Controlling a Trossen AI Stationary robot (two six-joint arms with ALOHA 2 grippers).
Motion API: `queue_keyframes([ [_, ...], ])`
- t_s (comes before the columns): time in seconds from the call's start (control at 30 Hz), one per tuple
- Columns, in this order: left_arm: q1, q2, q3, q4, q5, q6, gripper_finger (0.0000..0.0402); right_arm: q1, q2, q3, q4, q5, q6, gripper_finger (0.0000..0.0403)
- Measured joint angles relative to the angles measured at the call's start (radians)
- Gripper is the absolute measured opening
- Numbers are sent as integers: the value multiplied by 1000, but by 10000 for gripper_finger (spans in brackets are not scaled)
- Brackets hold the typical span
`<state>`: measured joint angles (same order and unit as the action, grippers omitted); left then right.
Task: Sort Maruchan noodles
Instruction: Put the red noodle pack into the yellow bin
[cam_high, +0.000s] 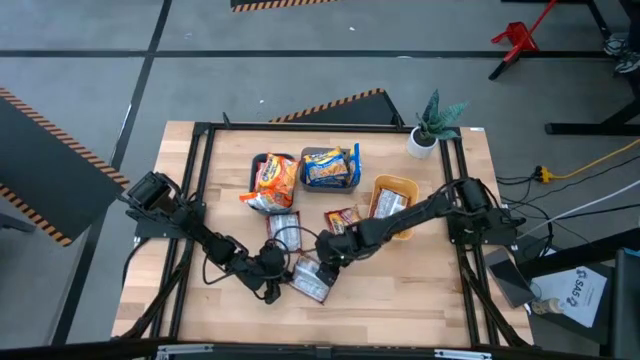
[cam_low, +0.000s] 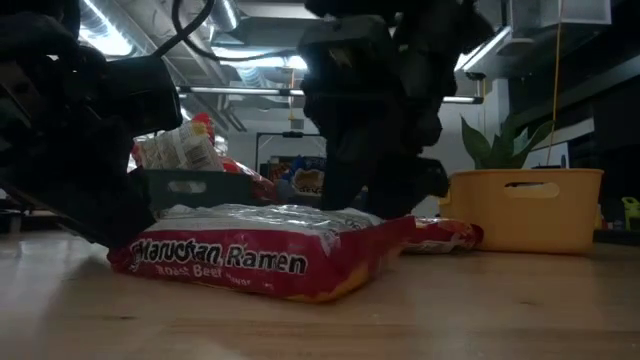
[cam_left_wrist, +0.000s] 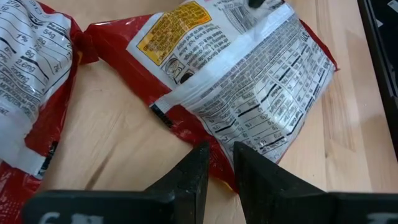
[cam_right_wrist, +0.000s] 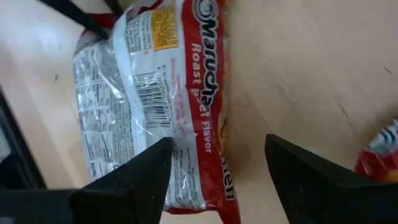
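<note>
A red-and-silver Maruchan noodle packet (cam_high: 312, 280) (cam_low: 270, 250) lies flat on the wooden table near its front middle, printed back facing up toward my left wrist camera (cam_left_wrist: 249, 81). My left gripper (cam_high: 272, 285) (cam_left_wrist: 221, 168) sits at the packet's left end, nearly shut on its edge. My right gripper (cam_high: 328, 255) (cam_right_wrist: 217, 165) hovers open just above the packet (cam_right_wrist: 149, 106), one finger over its red long edge and the other over bare wood. I cannot tell whether it touches the packet. My left gripper has the packet's red sealed edge (cam_left_wrist: 219, 182) between its two fingers, near a corner. The fingers slant down at it from the table's left. The packet lies on the table, not lifted.
Two more red-and-silver packets (cam_high: 283, 228) (cam_high: 342, 218) lie behind the grippers. At the back stand a tray with orange packets (cam_high: 272, 180), a dark tray with yellow-and-blue packets (cam_high: 330, 165) and a yellow tray (cam_high: 393, 200). A potted plant (cam_high: 430, 125) stands at the far right corner.
</note>
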<state>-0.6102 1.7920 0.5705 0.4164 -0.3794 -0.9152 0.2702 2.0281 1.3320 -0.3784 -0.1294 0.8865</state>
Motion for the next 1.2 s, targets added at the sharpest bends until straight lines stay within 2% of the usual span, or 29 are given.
queue_keyframes([
  [0.17, -1, 0, -1, 0, -1, -6, 71, -10, 3, -76, 194, -156, 35, 244],
  [0.3, 0, 1, -2, 4, -3, -18, 71, 6, 3, -139, 336, -160, 106, 244],
  [0.47, 15, 1, -3, 9, 4, -21, 71, 13, 3, -182, 453, -130, 110, 244],
  [0.63, 43, 3, -5, 35, 23, -22, 71, 12, 52, -184, 663, -164, 162, 244],
  [0.8, 65, 5, -6, 49, 25, -22, 71, 12, 87, -179, 693, -177, 217, 244],
  [1.0, 71, 4, -6, 58, 14, -24, 71, 14, 88, -173, 682, -144, 190, 236],
  [1.1, 71, 4, -7, 85, 12, -18, 71, 13, 92, -155, 661, -137, 186, 202],
  [1.2, 73, -18, -8, 80, 18, -19, 71, 13, 95, -145, 661, -136, 186, 151],
])
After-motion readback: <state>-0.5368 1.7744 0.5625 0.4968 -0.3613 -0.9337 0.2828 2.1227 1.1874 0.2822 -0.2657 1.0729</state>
